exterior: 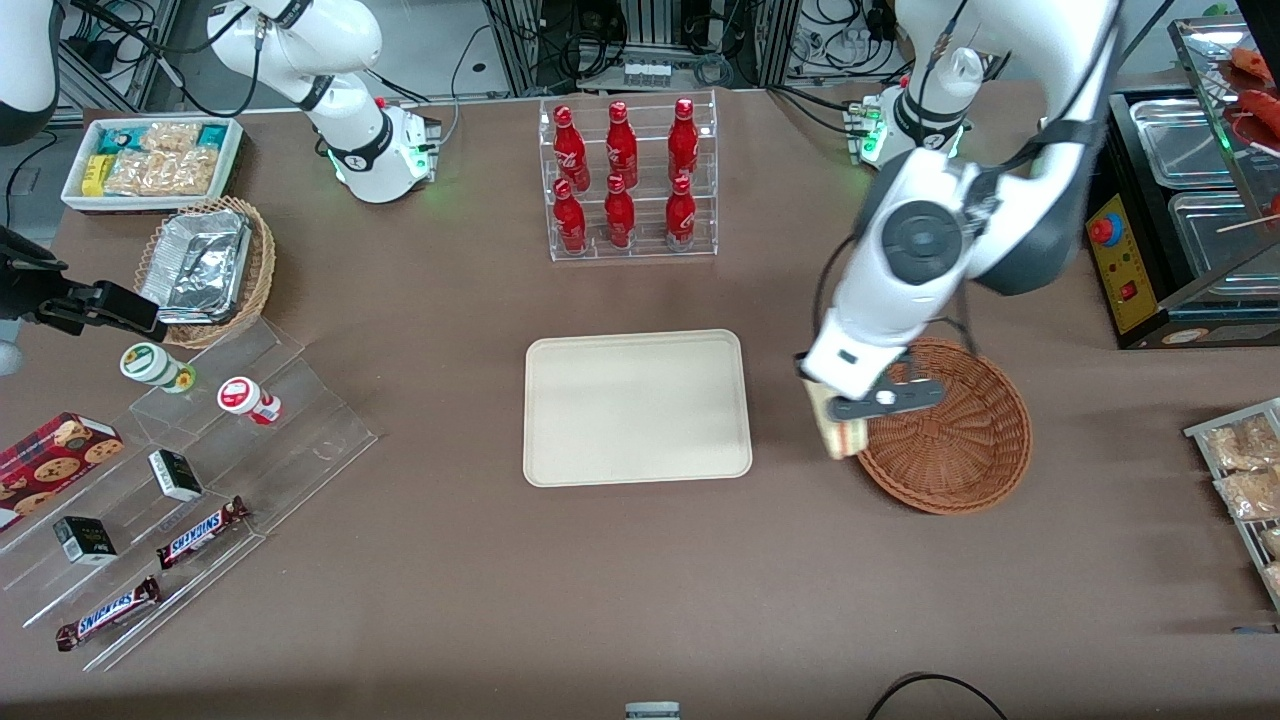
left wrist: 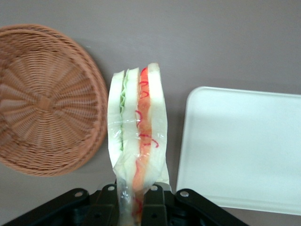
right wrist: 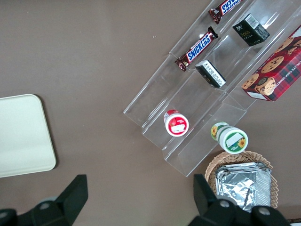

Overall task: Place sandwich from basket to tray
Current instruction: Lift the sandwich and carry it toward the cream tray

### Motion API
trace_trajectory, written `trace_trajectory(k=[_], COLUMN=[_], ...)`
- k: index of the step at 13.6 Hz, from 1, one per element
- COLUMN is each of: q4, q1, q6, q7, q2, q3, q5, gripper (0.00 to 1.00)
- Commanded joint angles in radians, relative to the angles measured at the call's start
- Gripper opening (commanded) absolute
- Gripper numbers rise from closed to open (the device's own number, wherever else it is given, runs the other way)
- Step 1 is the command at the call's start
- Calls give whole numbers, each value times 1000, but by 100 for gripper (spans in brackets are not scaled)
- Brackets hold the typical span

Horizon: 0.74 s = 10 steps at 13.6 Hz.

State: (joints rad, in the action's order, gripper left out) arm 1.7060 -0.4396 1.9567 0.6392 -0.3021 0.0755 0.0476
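Note:
My left gripper (exterior: pixel 843 418) is shut on the sandwich (exterior: pixel 839 432), a wrapped cream wedge with red and green filling, and holds it above the table at the rim of the reddish-brown wicker basket (exterior: pixel 950 428), on the side toward the tray. The basket holds nothing. In the left wrist view the sandwich (left wrist: pixel 138 126) hangs from the gripper (left wrist: pixel 134 200) between the basket (left wrist: pixel 44 99) and the cream tray (left wrist: pixel 242 146). The tray (exterior: pixel 637 407) lies flat in the middle of the table and also shows in the right wrist view (right wrist: pixel 21 136).
A clear rack of red bottles (exterior: pixel 627 178) stands farther from the front camera than the tray. Toward the parked arm's end are a tan basket with foil trays (exterior: pixel 205 268), a snack box (exterior: pixel 155 160) and clear steps with snacks (exterior: pixel 190 500). A black food warmer (exterior: pixel 1190 230) stands at the working arm's end.

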Motion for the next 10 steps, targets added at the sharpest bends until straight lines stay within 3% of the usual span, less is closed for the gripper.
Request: trace_trajectory(k=[1, 10], q4=[-106, -236], q1=[-79, -301], q6=[-12, 148], q7=[40, 208], q2=[-96, -333], q3=[-13, -13], q5=[6, 8], gripper=[0, 0])
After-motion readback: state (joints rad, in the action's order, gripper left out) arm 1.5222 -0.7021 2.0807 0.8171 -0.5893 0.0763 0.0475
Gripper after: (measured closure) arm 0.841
